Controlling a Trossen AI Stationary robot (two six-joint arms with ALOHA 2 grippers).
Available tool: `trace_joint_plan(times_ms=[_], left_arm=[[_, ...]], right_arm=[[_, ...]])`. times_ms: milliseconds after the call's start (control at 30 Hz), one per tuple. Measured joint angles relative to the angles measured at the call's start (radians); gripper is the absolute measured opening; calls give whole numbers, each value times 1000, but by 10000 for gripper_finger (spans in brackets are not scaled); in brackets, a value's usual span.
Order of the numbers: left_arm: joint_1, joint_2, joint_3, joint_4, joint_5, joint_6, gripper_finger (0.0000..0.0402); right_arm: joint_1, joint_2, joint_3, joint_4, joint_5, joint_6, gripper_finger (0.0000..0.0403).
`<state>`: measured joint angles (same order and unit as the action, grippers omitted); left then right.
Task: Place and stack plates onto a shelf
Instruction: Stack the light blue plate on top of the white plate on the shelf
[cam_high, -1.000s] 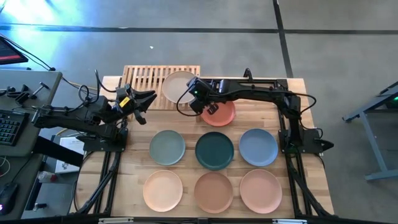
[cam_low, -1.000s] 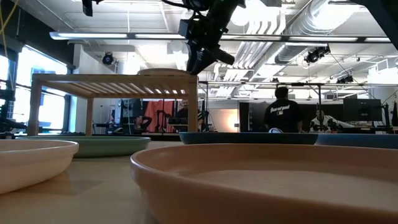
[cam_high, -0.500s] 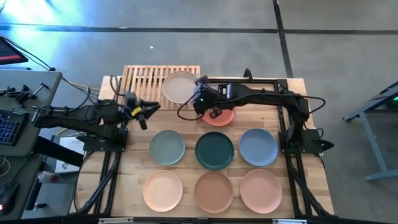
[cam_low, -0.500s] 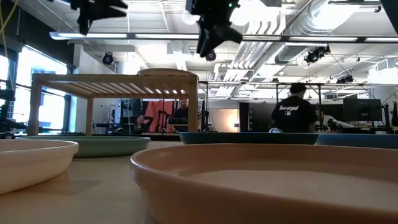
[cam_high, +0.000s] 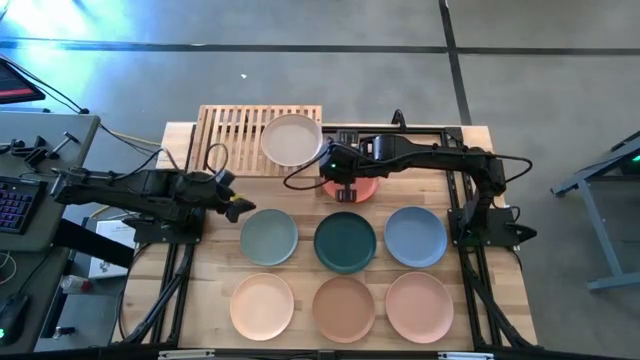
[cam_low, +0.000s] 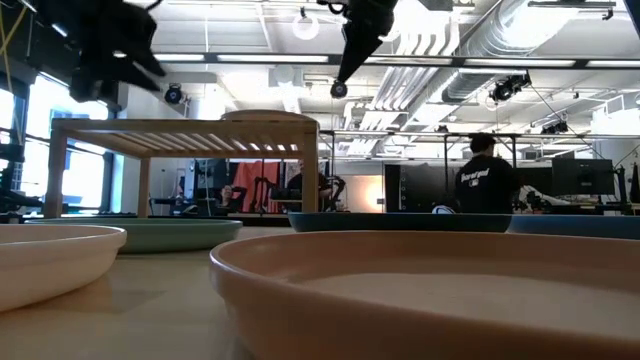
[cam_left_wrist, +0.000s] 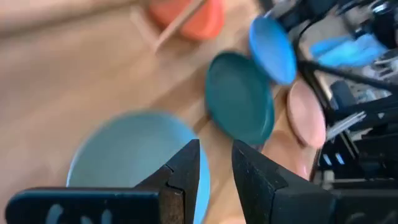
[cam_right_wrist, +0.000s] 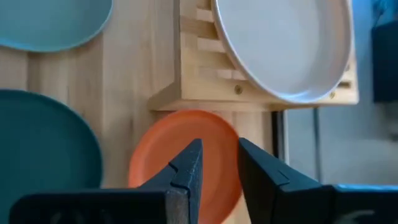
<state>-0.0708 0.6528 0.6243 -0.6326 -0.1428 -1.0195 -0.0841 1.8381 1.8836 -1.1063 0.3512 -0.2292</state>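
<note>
The beige plate (cam_high: 291, 139) is sitting on the right end of the shelf (cam_high: 231, 128), and I'm hovering my right gripper (cam_high: 341, 186) over the red plate (cam_high: 352, 187) just beside the rack, fingers a narrow gap apart and holding nothing. My left gripper (cam_high: 240, 208) is hanging by the green plate (cam_high: 269, 237), slightly parted and empty. I'm judging the green plate is next: dropping my left gripper to its rim, pinching, then lifting it onto the shelf.

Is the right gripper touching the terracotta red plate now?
Cannot tell. The right gripper is above the terracotta red plate in the high view, but height is hidden; the right wrist view shows its fingers in front of the plate, not contact.
</note>
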Motion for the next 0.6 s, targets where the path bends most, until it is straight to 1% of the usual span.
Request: trace_joint_plan(times_ms=[167,367,600], left_arm=[[0,47,0,-105,60,-96,83],[0,106,0,-234,62,-167,83],[0,183,-10,-273,87,-201,83]], right_arm=[[0,0,0,-33,-26,93,79],[0,0,0,-44,-41,149,79],[0,-1,-1,-59,-48,180,79]])
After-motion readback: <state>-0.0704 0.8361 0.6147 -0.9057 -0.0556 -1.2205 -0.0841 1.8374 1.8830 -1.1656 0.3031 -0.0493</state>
